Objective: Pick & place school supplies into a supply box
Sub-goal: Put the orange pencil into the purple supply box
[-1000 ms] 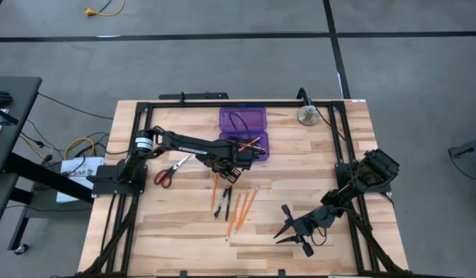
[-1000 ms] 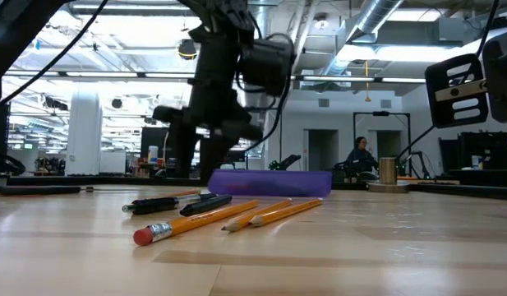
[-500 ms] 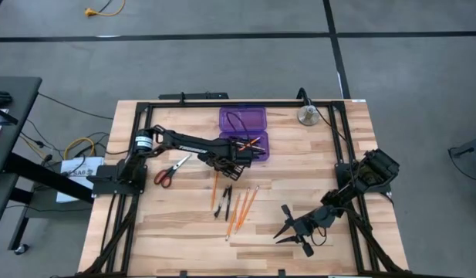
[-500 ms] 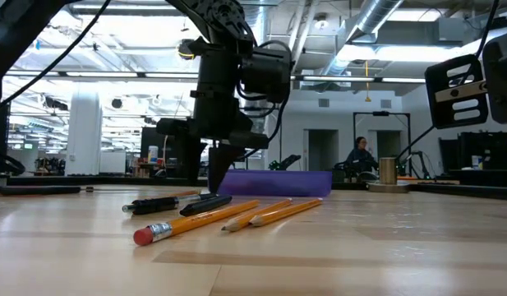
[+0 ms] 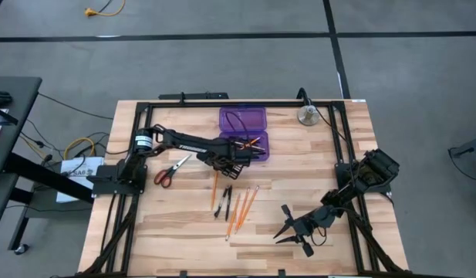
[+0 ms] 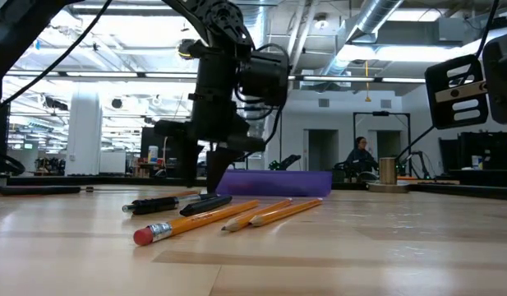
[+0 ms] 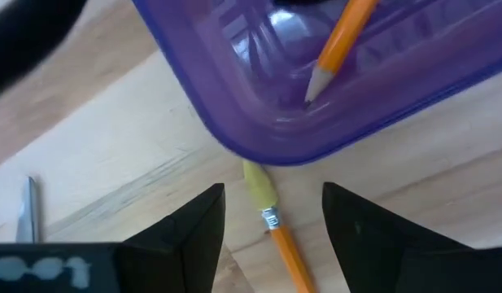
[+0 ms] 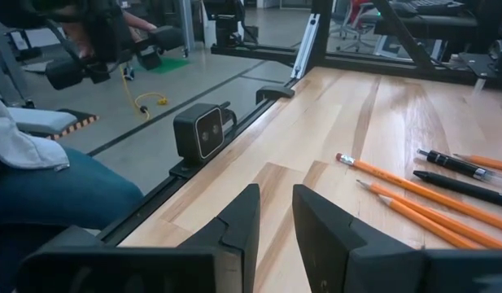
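Arms: two, one at each side of the surface (image 5: 315, 185).
Tools: two, the left tool (image 7: 271, 199) and the right tool (image 8: 275, 203).
Supply box (image 5: 257, 116): one, with two open halves.
Orange pencils loose on the surface: four, being three in a bunch (image 5: 242, 207) and one alone (image 5: 215, 184) beside the box.
Orange pencils inside the box: one (image 5: 254, 143).
Black pens (image 5: 221, 201): two, side by side.
Scissors (image 5: 170, 170): one red-handled pair.
Round silver object (image 5: 306, 116): one.
People beyond the surface: one far off in the low view (image 6: 360, 156); one jeans-clad leg (image 8: 47, 199) in the right wrist view.
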Robot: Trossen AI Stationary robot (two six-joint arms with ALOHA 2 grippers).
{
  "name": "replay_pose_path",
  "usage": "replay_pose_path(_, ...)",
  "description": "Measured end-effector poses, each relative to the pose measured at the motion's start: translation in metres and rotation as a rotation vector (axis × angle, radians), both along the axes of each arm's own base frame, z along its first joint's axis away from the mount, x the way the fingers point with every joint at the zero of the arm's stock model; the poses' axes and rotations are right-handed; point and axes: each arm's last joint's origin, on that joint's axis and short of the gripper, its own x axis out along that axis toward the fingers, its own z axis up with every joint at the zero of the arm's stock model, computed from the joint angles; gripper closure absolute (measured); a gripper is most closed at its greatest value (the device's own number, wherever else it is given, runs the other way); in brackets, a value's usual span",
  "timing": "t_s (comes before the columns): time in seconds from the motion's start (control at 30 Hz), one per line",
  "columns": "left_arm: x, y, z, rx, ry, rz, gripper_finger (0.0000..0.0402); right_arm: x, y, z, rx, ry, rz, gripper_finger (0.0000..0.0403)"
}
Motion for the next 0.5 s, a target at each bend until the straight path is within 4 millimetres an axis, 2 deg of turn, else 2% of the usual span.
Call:
replay_pose_path(0.23, -0.011, 0.001, -0.02, -0.024, -0.015, 0.029, 0.0207, 0.0, 0.0, 0.0, -0.001, 0.001, 0.0, 0.033)
replay_pose_path(0.4, -0.01, 0.001, -0.021, -0.016, -0.037, 0.028, 0.0212, 0.0, 0.0, -0.001, 0.001, 0.008, -0.002, 0.033)
replay_pose_path(0.5, -0.01, 0.003, -0.022, -0.017, -0.035, 0.031, 0.0232, 0.0, 0.0, -0.001, 0.001, 0.008, -0.002, 0.033)
